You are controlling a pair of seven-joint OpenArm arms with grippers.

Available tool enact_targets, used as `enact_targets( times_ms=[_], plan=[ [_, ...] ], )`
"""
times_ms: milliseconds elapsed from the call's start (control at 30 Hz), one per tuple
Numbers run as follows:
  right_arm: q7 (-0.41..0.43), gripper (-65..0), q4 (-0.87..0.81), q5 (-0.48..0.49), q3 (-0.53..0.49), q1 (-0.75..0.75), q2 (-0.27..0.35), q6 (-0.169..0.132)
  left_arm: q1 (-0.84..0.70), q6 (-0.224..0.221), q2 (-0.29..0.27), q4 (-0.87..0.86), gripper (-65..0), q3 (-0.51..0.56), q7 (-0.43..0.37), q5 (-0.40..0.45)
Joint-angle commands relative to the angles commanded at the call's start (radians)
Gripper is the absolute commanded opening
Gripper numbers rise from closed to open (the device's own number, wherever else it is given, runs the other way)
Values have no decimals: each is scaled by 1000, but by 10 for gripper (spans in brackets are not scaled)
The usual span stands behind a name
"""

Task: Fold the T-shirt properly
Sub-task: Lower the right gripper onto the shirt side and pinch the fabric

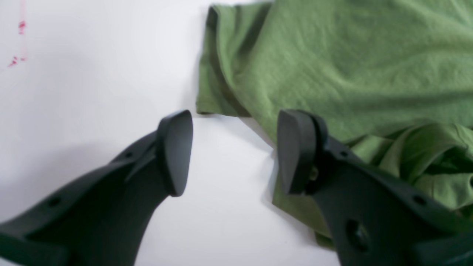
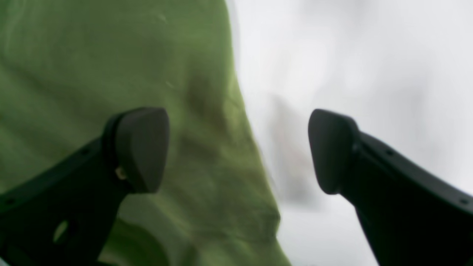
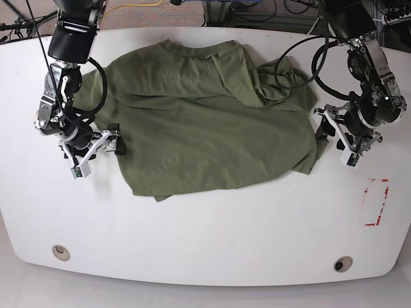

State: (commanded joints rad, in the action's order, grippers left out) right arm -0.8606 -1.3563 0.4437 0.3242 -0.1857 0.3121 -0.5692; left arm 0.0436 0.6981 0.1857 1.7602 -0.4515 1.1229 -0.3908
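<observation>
Meanwhile, we see the T-shirt (image 3: 205, 122) spread rumpled across the far half of the white surface (image 3: 212, 237), collar toward the far edge, one side doubled over in loose folds. The left hand (image 1: 234, 153) hangs with its jaws wide and empty beside the shirt's edge nearest it, one fingertip over bare white and the other over green cloth. The right hand (image 2: 238, 149), also spread wide and holding nothing, straddles the shirt's opposite edge, one pad above fabric, the other above the surface.

We judge the shirt soft, light and limp: it will sag and drag wherever it is lifted, and a single layer may slip from a shallow pinch. The firmer places to take hold look like the hem corners and the sleeve seam, where the cloth lies doubled beside each hand.

Beyond the shirt, the surface carries a red rectangular marking (image 3: 376, 203) near the left hand and two small round holes (image 3: 61, 251) along its near edge. Cables (image 3: 244, 8) and carpet show past the shirt's collar side.
</observation>
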Motion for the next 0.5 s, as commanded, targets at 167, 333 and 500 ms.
enact_targets(
  times_ms=[167, 333, 500],
  plan=[
    [20, -92, 67, -1, -14, -4, -20, -11, -24, 0, 41, 5, -311, -4, -17, -8],
    [23, -93, 90, -2, -11, -1, -31, -26, -36, 0, 52, 2, -313, 4, -19, -3],
    [10, -87, 78, -4, -7, 12, -28, -36, -62, 0, 55, 4, -313, -2, -24, -2]
  ],
)
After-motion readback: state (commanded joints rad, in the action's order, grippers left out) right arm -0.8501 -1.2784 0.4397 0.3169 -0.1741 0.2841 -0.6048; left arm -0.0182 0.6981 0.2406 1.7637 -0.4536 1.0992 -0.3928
